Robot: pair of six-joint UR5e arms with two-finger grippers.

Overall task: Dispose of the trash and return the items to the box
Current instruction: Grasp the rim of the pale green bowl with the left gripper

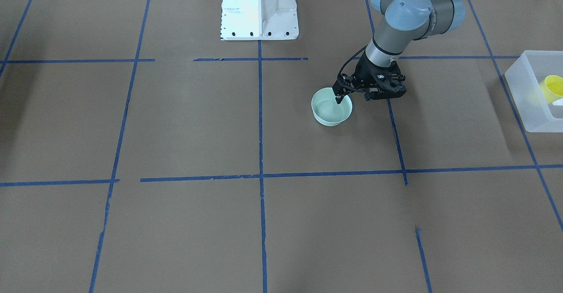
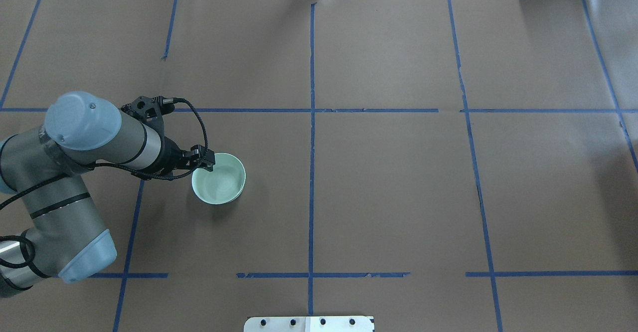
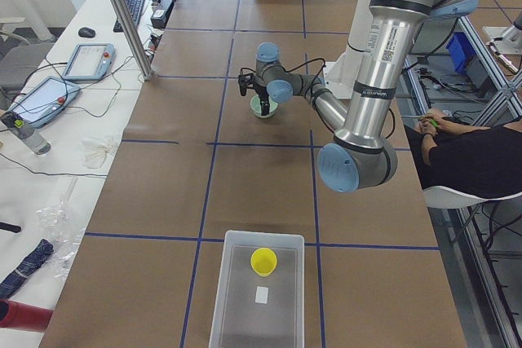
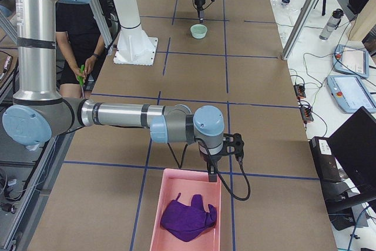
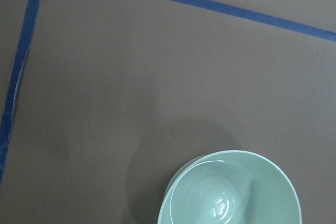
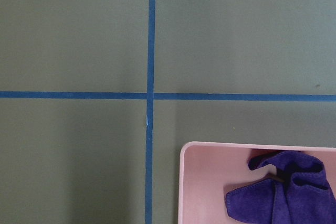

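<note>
The pale mint-green bowl (image 1: 330, 113) (image 2: 223, 181) stands upright on the brown table, and it fills the bottom of the left wrist view (image 5: 236, 195). My left gripper (image 1: 339, 94) (image 2: 205, 158) is at the bowl's rim nearest the arm. It looks open, with one fingertip (image 1: 338, 100) above the bowl. The yellow cup (image 1: 553, 87) (image 3: 263, 261) lies in the translucent box (image 1: 523, 95) (image 3: 236, 291) at the table's left end. My right gripper (image 4: 211, 173) hangs at the edge of a pink tray (image 4: 188, 183); I cannot tell whether it is open or shut.
The pink tray (image 6: 210, 182) holds a purple cloth (image 4: 188, 216) (image 6: 286, 195) at the table's right end. The white robot base (image 1: 259, 11) stands at the table's robot side. Blue tape lines cross the brown paper. A seated person (image 3: 465, 152) is beside the table.
</note>
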